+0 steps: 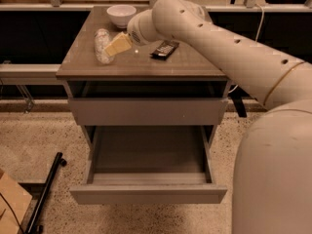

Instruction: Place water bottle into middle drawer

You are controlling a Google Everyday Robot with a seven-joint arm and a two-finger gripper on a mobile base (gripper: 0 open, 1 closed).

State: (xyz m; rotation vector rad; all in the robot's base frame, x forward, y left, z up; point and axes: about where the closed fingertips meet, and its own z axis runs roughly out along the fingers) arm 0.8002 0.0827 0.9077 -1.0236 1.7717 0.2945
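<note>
The water bottle, small, clear and crinkled, lies on its side at the left of the cabinet top. My gripper, tan at the end of the white arm, is just to the right of the bottle, its tip at the bottle's side. The middle drawer is pulled out below. Its front shows as a narrow strip and its dark tray holds nothing that I can see.
A white bowl stands at the back of the top. A flat black snack packet lies right of the gripper. The upper drawer is closed. A black bar and a cardboard box are on the floor at left.
</note>
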